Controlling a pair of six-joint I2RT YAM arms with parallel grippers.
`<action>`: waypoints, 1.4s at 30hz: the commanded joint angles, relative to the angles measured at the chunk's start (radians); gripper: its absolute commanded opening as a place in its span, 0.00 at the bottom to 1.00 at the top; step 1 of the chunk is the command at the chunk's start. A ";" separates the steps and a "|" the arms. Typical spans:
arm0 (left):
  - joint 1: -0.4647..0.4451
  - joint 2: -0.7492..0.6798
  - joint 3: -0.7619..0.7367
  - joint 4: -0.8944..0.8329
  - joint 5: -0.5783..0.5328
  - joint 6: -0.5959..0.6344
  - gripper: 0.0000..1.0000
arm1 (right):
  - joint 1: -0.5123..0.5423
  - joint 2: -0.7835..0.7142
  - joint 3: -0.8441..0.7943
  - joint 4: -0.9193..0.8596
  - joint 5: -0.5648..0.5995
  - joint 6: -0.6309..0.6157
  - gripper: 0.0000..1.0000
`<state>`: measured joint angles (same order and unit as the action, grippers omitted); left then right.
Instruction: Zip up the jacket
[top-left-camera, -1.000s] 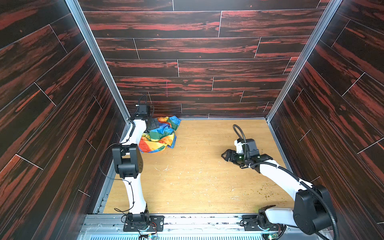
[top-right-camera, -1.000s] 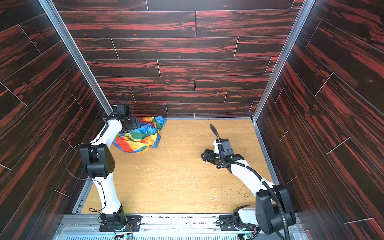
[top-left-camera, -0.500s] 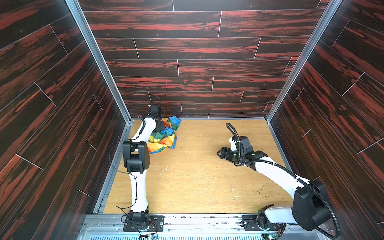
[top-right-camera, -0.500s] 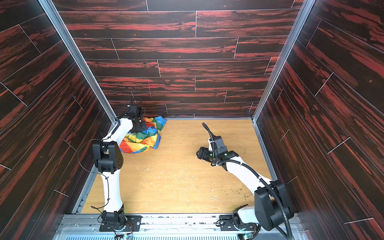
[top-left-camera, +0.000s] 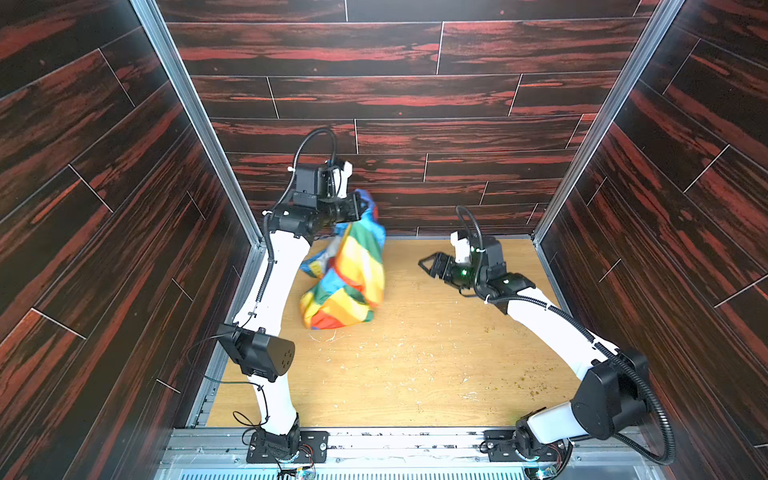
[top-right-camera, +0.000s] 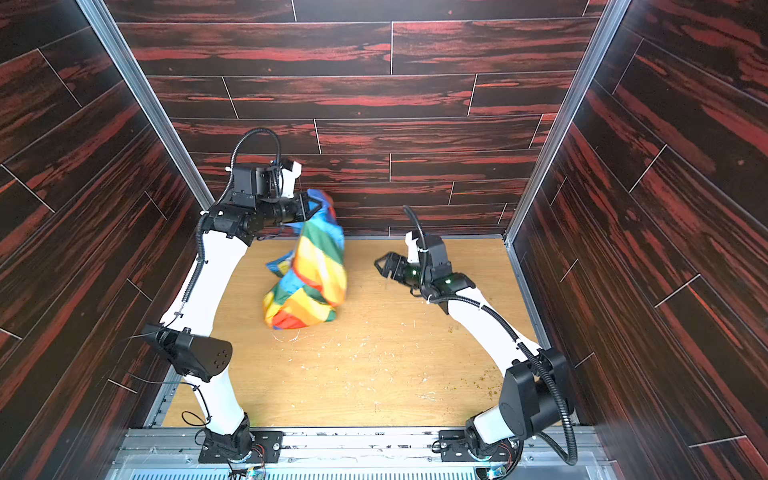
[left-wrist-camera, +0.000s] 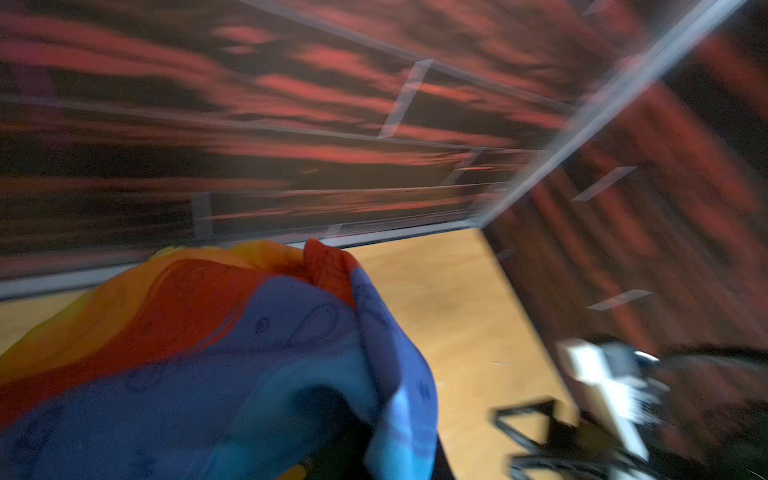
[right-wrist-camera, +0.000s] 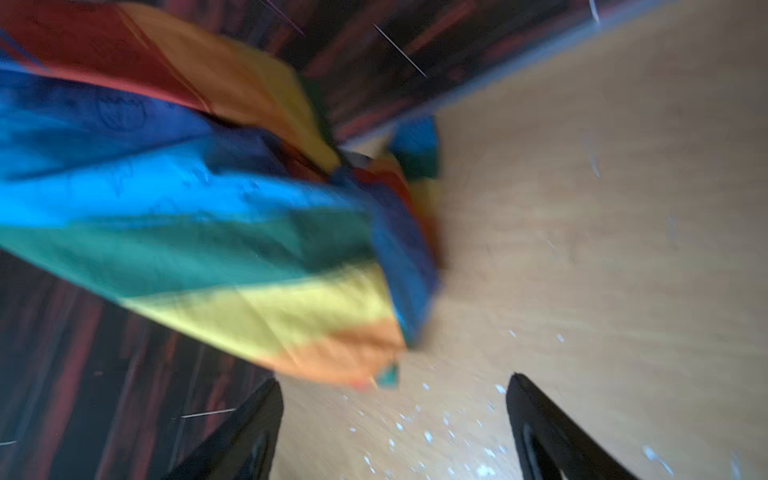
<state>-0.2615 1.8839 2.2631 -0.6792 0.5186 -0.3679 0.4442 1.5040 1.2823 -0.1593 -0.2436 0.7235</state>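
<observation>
One jacket (top-left-camera: 353, 270), thin and shiny, striped yellow, orange-red, green and blue. Top end pinched high above the counter (top-left-camera: 415, 374), close to the back wall (top-left-camera: 395, 95). Cloth hanging down from there in one long fold. Lower end bunched and resting on the counter, toward its back left part. No zipper to be made out in any view.

Two arms, two sets of jaws. At the tip of the left arm (top-left-camera: 282, 270), left jaws closed tight on the jacket's blue top edge. At the tip of the right arm (top-left-camera: 540, 316), right jaws spread wide and holding nothing, pointed at the hanging cloth from its right, near it but clearly apart.

Both wrist views blurred. Blue and red cloth filling the near part of the left one (left-wrist-camera: 208, 353). Two dark tips with bare counter between them in the right one, the jacket (right-wrist-camera: 187, 208) beyond.

Three dark plank walls. Many pale specks on the counter, too small to count.
</observation>
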 joint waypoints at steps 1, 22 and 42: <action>-0.021 -0.014 0.039 0.092 0.222 -0.103 0.00 | -0.018 0.047 0.058 0.038 -0.061 0.030 0.87; -0.087 0.056 0.162 0.020 0.128 -0.132 0.00 | -0.068 -0.121 -0.011 0.132 -0.181 -0.034 0.00; -0.087 0.114 -0.095 -0.196 -0.464 -0.055 1.00 | -0.154 -0.126 -0.030 -0.268 0.155 -0.107 0.01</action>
<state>-0.3496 2.1323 2.2539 -0.8600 0.1379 -0.4381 0.2901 1.3373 1.2449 -0.3679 -0.1207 0.6487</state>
